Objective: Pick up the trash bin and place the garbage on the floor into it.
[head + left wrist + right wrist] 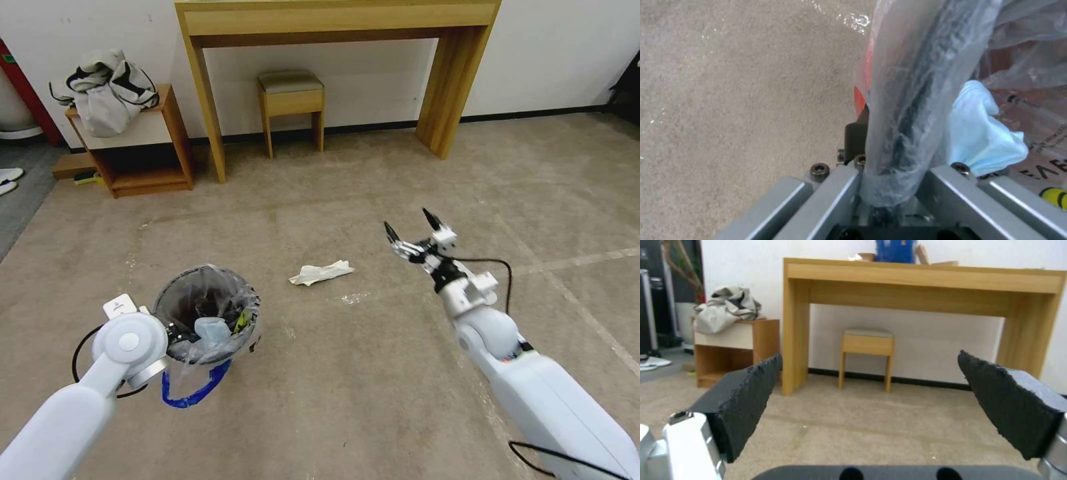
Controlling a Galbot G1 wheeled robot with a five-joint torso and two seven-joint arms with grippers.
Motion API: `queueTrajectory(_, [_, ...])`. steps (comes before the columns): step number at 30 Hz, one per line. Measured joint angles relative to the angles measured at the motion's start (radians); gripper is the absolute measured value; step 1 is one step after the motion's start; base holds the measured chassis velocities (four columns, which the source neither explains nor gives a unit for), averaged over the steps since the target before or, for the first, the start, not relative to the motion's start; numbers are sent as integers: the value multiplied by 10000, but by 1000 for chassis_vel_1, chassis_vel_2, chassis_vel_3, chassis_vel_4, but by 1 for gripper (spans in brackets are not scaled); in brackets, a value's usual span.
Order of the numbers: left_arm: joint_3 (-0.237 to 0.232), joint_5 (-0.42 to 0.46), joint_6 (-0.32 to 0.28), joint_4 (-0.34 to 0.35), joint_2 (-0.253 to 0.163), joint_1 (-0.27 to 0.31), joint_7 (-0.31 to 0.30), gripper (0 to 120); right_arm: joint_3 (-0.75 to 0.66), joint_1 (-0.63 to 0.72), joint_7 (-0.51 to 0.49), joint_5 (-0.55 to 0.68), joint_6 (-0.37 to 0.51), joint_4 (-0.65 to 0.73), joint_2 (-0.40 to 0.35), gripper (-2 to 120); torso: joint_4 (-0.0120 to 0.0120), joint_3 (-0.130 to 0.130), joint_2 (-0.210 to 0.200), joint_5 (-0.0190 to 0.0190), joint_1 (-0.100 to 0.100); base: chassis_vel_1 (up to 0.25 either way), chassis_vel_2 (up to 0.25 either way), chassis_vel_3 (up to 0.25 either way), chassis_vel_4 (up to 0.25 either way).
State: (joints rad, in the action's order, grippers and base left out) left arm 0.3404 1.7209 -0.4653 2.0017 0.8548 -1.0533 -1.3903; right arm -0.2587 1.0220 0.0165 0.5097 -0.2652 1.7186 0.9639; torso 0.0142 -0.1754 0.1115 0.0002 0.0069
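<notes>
**Bin held at our left, one paper scrap on the carpet ahead**

Our left gripper (175,331) is clamped on the near rim of the trash bin (207,313); in the left wrist view the bag-wrapped rim runs straight between the jaws. The bin sits low at our left front, its blue drawstring loop (197,390) hanging beneath it. Inside lie a pale-blue face mask (982,136) and some printed packets (1040,153). A crumpled white paper (321,272) lies on the floor (373,373), between the bin and our right gripper (410,230). That gripper hovers above the carpet, jaws spread wide with nothing between them, pointing toward the wooden table (925,276) and small stool (867,340) by the wall.
</notes>
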Motion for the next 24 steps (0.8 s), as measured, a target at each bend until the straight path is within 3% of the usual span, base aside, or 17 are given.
queueTrajectory(11, [62,1,-5,42,26,-27,-10,0,-922,1485,451,-603,-263,299,705,100,0,-1,0,-2,-1,0,0,0,0])
queueTrajectory(24, [194,17,-4,188,-16,-155,-29,0,-1086,2276,661,-1036,-420,461,1281,100,0,-1,0,-2,-1,0,0,0,0])
